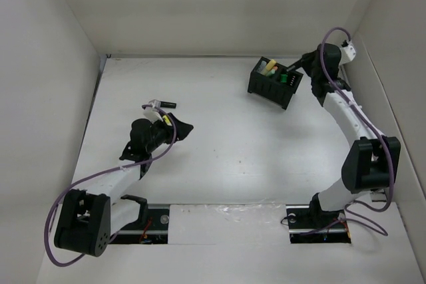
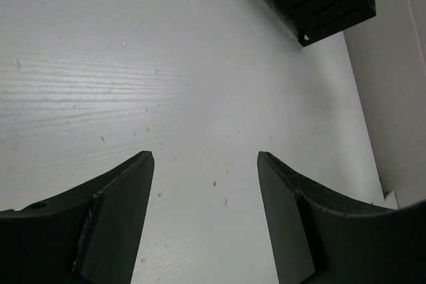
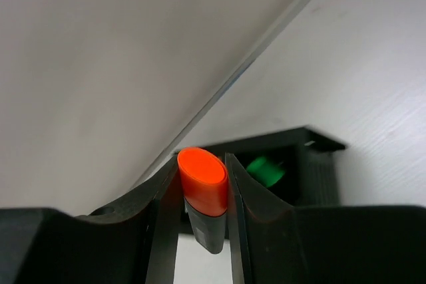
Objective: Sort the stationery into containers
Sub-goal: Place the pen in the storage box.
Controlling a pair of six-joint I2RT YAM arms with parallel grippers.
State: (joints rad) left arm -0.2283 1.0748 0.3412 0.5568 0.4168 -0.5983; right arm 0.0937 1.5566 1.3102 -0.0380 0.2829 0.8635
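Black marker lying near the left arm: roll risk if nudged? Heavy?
Probably rolls: the black marker looks round and lies flat on the smooth table. Likely stiff and light, being short and slim. Its shell may slip in the left pincer, which is open and empty.

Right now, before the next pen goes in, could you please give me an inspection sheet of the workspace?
Surface: white table, a few small specks.
Job's things: black organiser box at the far right, holding a yellow pen and a green pen; orange highlighter in the right gripper; dark marker lying on the table beyond the left gripper.
Clutter: nothing seen.
Grippers: left gripper open and empty above the table; right gripper shut on the orange highlighter, beside the organiser box.
Cables: purple cables loop along both arms, clear of the pens.
Surroundings: white walls on three sides.
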